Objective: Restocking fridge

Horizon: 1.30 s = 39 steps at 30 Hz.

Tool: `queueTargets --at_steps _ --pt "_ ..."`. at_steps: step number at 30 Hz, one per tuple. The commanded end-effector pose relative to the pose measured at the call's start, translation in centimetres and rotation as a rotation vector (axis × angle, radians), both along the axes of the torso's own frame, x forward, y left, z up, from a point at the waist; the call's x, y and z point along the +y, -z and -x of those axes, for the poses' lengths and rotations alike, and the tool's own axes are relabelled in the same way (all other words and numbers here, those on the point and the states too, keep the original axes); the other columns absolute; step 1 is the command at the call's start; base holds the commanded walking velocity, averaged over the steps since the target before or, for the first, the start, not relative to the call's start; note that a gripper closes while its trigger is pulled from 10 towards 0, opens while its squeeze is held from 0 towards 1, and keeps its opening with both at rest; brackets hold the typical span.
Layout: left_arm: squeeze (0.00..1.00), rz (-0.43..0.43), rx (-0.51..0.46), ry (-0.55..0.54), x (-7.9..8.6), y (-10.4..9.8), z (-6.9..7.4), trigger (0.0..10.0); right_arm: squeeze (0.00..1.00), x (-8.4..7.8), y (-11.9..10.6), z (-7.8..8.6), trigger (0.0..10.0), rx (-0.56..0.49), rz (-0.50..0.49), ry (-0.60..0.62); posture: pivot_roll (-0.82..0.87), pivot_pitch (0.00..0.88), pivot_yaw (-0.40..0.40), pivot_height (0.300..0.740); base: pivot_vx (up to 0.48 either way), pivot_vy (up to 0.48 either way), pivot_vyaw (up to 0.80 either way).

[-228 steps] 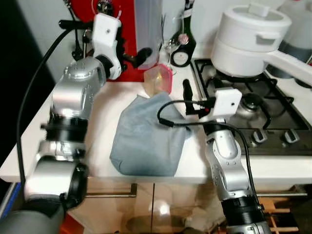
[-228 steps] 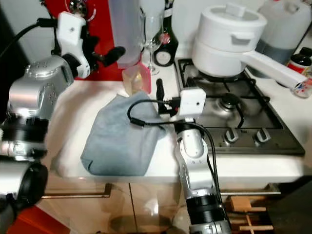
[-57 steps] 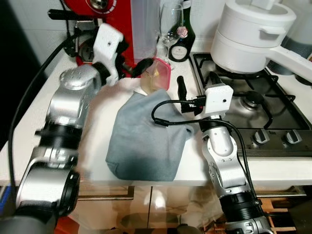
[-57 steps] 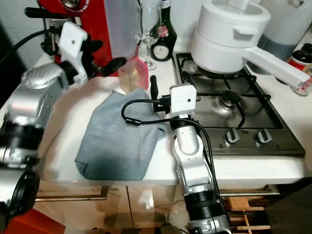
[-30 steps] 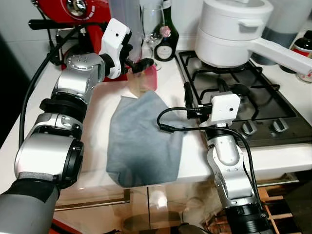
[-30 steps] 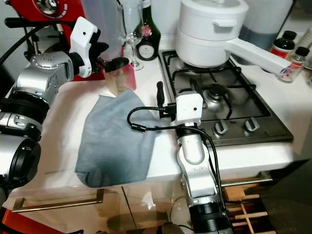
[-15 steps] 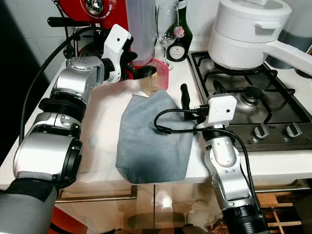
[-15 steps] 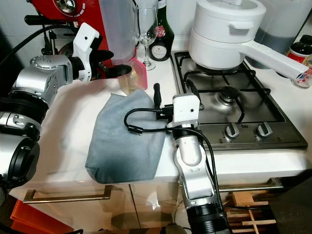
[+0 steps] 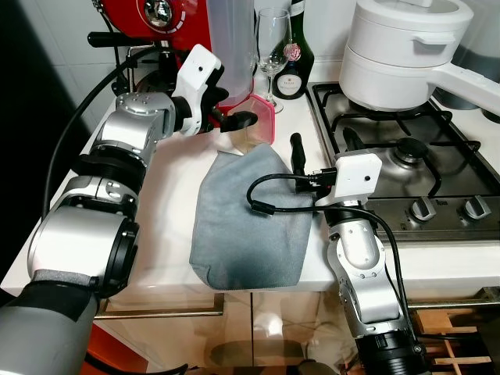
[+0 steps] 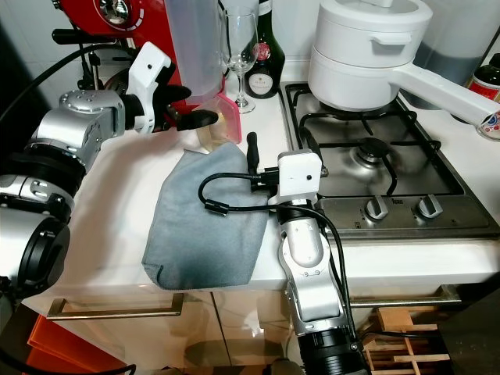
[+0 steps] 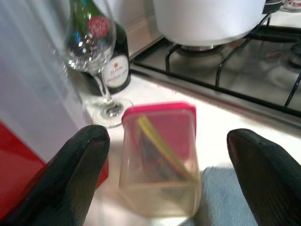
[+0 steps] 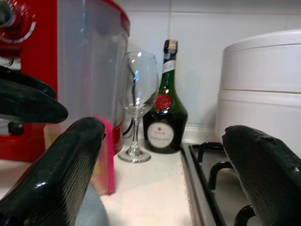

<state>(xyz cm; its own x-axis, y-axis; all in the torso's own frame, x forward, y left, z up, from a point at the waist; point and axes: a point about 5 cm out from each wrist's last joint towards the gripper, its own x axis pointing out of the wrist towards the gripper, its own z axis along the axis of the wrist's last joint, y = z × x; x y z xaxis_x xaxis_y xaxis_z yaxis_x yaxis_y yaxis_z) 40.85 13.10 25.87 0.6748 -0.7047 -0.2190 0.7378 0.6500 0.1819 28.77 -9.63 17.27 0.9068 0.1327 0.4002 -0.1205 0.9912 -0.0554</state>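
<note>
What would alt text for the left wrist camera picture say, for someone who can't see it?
The left gripper, its two black fingers open, is lined up on a clear container with a pink lid on a white counter. Behind stand a wine glass, a dark bottle and a gas hob.

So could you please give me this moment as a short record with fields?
surface: white counter, hob to its right
target: pink-lidded tub, by the grey cloth
left gripper: open, fingers either side of the tub, apart from it
right gripper: open, raised beside the cloth
behind tub: wine glass, dark bottle
on hob: white pot
</note>
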Motion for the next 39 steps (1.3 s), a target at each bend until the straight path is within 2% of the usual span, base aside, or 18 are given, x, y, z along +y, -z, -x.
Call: queueTargets --at_steps 1,7,11,17,26,27,39 --pt "0.0 -0.023 -0.012 0.018 -0.4 -0.5 -0.1 10.0 0.0 0.0 -0.2 0.2 10.0 -0.005 0.008 0.007 -0.16 0.0 0.119 0.74 0.0 0.0 0.0" --pt "0.0 -0.046 -0.006 0.037 -1.1 -0.2 -0.1 10.0 0.0 0.1 -0.1 0.4 10.0 -0.002 0.004 0.014 -0.16 0.0 0.131 0.74 0.0 0.0 0.0" --pt "0.0 -0.088 0.04 0.038 -1.9 1.2 -0.1 10.0 0.0 0.1 -0.1 0.4 10.0 0.001 0.001 0.017 -0.17 0.0 0.137 0.74 0.0 0.0 0.0" --pt "0.0 -0.114 0.071 -0.021 -1.6 2.6 -0.3 10.0 0.0 -0.1 -0.1 0.5 10.0 0.003 0.004 0.026 -0.18 0.0 0.137 0.74 0.0 0.0 0.0" --pt "0.0 -0.092 0.131 -0.043 -1.7 3.9 -0.1 10.0 0.0 -0.1 -0.1 0.5 10.0 0.007 0.007 0.023 -0.18 0.0 0.132 0.74 0.0 0.0 0.0" --pt "0.0 -0.089 0.134 -0.046 -1.7 3.9 -0.1 0.0 0.0 -0.1 -0.1 0.4 10.0 0.007 0.007 0.022 -0.18 0.0 0.133 0.74 0.0 0.0 0.0" --pt "0.0 -0.052 0.131 -0.009 -1.8 3.6 0.0 0.0 0.0 -0.1 0.0 0.3 10.0 0.011 0.007 0.022 -0.17 0.0 0.131 0.74 0.0 0.0 0.0"
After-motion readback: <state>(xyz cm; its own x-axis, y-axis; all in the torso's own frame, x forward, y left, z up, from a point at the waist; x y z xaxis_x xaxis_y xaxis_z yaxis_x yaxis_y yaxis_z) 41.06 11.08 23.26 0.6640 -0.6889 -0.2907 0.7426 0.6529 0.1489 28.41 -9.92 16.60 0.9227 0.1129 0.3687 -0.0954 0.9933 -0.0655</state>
